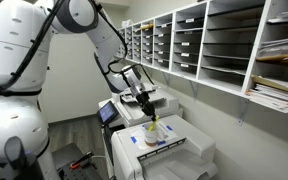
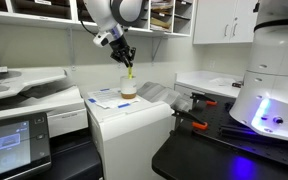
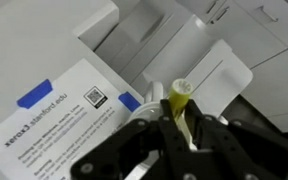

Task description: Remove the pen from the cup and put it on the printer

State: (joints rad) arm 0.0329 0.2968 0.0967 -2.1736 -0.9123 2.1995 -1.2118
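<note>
Yellowish pen [image 2: 130, 72] clamped in the gripper [image 2: 128, 62], lower end still inside the cup [image 2: 129, 90]

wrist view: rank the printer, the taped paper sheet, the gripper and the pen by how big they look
1. printer, fills most of the frame
2. paper sheet
3. pen, smallest

The gripper spans about as much as the sheet, but it sits right at the camera, so I leave it unranked.
</note>
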